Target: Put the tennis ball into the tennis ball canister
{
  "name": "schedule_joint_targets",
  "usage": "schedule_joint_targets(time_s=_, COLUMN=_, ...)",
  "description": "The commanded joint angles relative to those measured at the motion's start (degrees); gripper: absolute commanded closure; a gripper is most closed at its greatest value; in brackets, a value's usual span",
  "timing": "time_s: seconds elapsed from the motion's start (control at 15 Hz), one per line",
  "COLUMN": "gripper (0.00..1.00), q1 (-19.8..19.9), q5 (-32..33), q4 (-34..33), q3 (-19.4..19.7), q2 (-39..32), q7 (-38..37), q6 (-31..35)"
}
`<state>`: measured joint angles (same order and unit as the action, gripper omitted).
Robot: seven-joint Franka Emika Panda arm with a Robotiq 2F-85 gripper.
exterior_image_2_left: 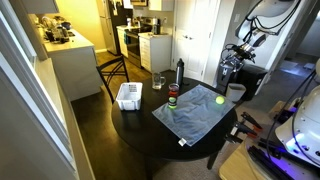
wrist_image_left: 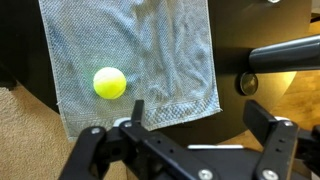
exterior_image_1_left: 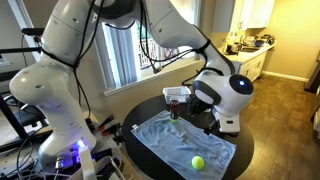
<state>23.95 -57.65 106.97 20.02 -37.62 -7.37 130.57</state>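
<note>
The yellow-green tennis ball (exterior_image_1_left: 198, 161) lies on a blue-grey towel (exterior_image_1_left: 180, 140) on the round black table, seen in both exterior views (exterior_image_2_left: 220, 99). In the wrist view the ball (wrist_image_left: 110, 83) sits on the towel's left part. The tennis ball canister (exterior_image_1_left: 176, 97), clear with a red rim, stands upright at the towel's far edge (exterior_image_2_left: 173, 97). My gripper (wrist_image_left: 198, 115) is open and empty. It hangs above the table's edge beside the towel (exterior_image_1_left: 214, 126), apart from the ball and the canister.
A tall dark bottle (exterior_image_2_left: 180, 72), a clear glass (exterior_image_2_left: 158, 81) and a white basket (exterior_image_2_left: 128, 96) stand on the table beyond the canister. A pale waste bin stands on the floor near the table's edge below the gripper. A chair (exterior_image_2_left: 112, 68) stands behind the table.
</note>
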Motion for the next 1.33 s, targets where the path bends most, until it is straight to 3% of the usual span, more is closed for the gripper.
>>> schedule_joint_targets(time_s=0.0, gripper=0.00, q1=-0.5, q5=1.8, q4=-2.6, q3=-1.7, q2=-3.4, q7=-2.1, q6=2.2)
schedule_joint_targets(time_s=0.73, gripper=0.00, q1=-4.3, q5=12.5, q4=-2.2, q3=-3.6, q2=-12.5, q7=-1.6, q6=13.6)
schedule_joint_targets(time_s=1.27, gripper=0.00, q1=-2.7, q5=16.2, q4=-2.7, q3=-5.7, q2=-12.6, q7=-2.3, q6=13.2)
